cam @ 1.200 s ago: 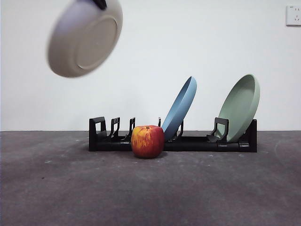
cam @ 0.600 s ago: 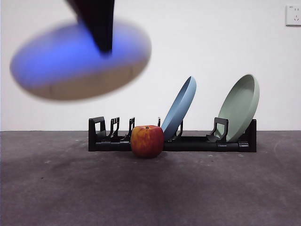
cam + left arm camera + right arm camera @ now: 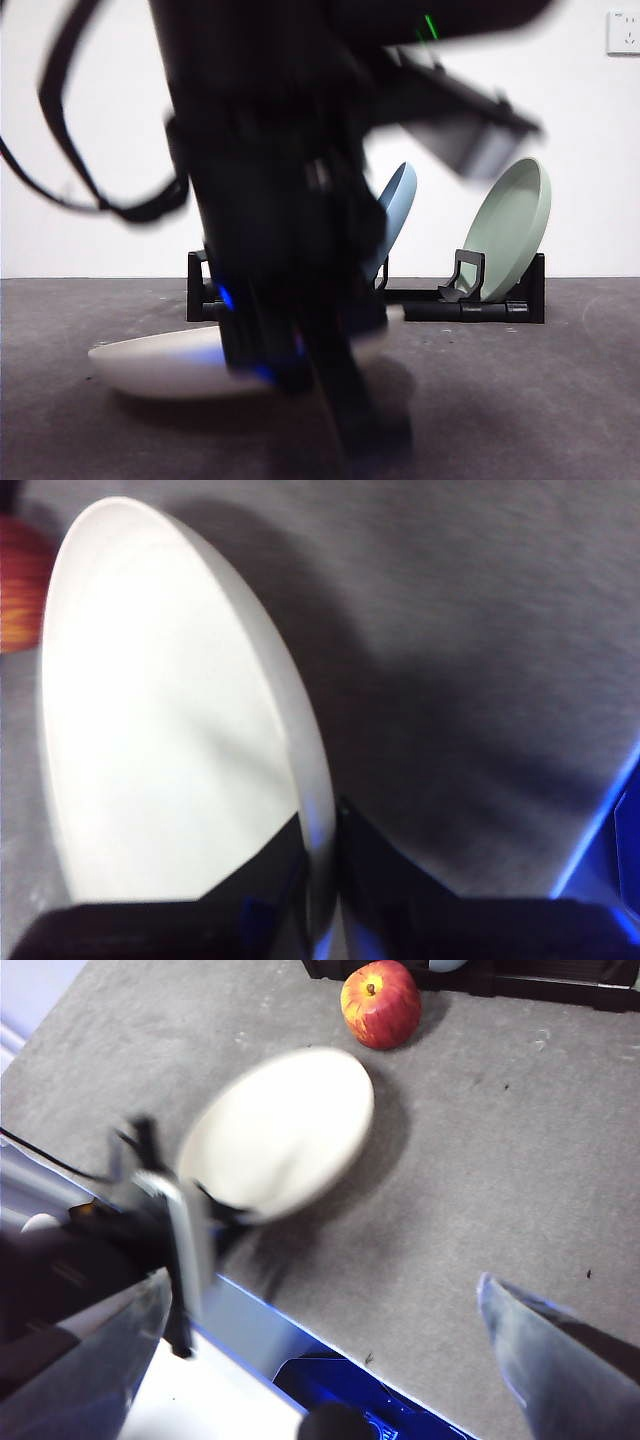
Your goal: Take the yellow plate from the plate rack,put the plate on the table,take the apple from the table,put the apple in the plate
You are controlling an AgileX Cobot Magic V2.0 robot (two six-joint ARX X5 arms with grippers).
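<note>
In the front view the left pincer stands nearest, a big dark blurred mass coming down from twelve o'clock and filling the middle of the picture. It is clenched on the yellow plate, which lies low and nearly flat just over the tabletop; whether the plate's underside already touches the surface cannot be told through the blur. In the left wrist view the two black jaws pinch the rim of the plate between them, one on the inner face and one on the outer, at the pincer.

Open tabletop runs toward three o'clock of the plate in the front view, and bare grey surface lies at nine o'clock too, out to the picture's edge. The right wrist view shows the tabletop's near edge just past the plate on the side of the arm that holds it, with blue beyond that edge.

The right pincer hangs high above the tabletop, well apart from the plate, its jaws spread wide and released.

Farther back, the apple stands on the tabletop near the plate's far rim but apart from it; in the front view the arm hides it. Behind it sits the plate rack, carrying the blue plate and the pale green plate, both leaning.
</note>
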